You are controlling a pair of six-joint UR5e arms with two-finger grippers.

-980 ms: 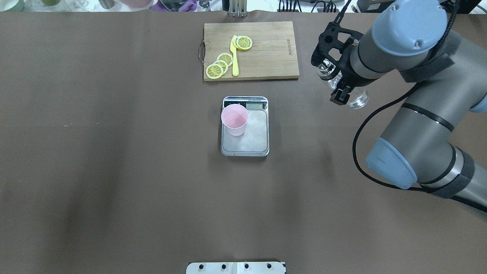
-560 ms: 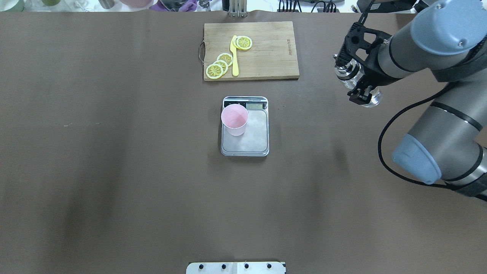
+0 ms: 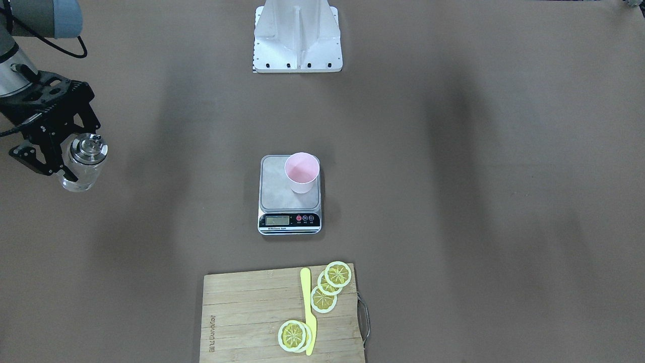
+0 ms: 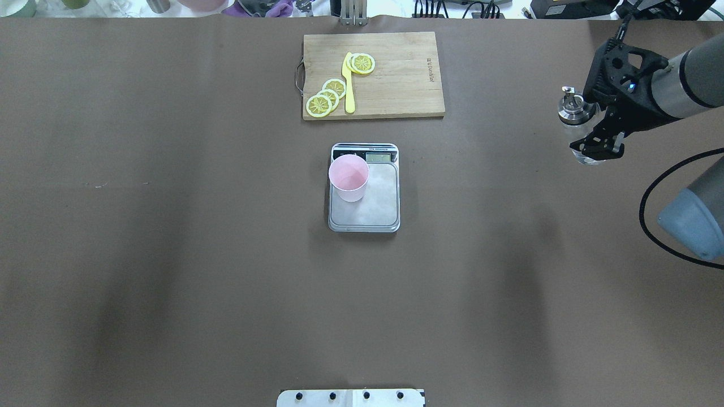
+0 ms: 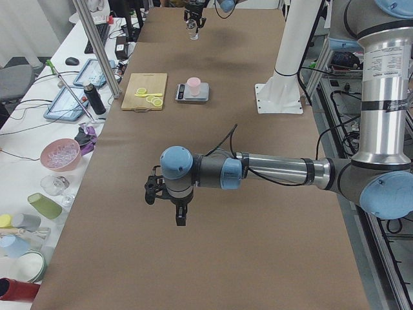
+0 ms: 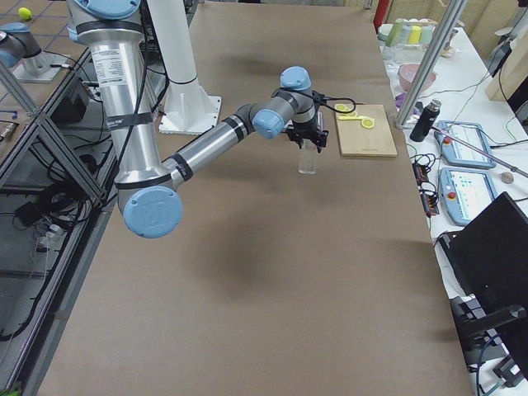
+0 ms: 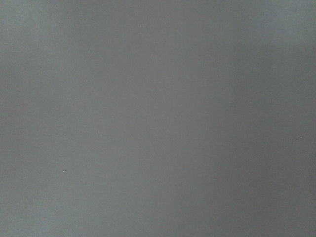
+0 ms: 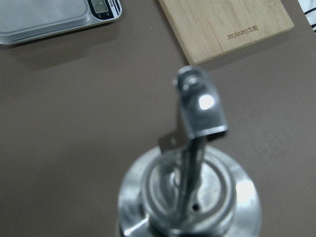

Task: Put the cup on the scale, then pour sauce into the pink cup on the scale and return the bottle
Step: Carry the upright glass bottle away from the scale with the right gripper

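The pale pink cup (image 4: 349, 176) (image 3: 301, 172) stands upright on the left side of the scale (image 4: 378, 199) (image 3: 276, 189) at the table's middle. Far to the right of it, my right gripper (image 4: 591, 148) (image 3: 63, 169) is shut on the clear bottle (image 4: 574, 108) (image 3: 84, 159), which is upright. Its metal pourer cap (image 8: 192, 187) fills the right wrist view. Its base hangs well clear of the cloth. The sauce is too clear to make out. My left gripper (image 5: 175, 208) hangs over bare cloth and shows only in the exterior left view, empty, but whether it is open or closed I cannot tell.
A wooden cutting board (image 4: 396, 79) (image 3: 247, 312) with lemon slices (image 4: 328, 96) and a yellow knife (image 4: 348, 85) lies beyond the scale. The robot's white base plate (image 3: 297, 35) is on the near side. Cups, bowls and tablets line the far table edge (image 5: 61, 155).
My right arm has carried the bottle further right, away from the scale and towards the table's right end. Cup and scale have not moved.
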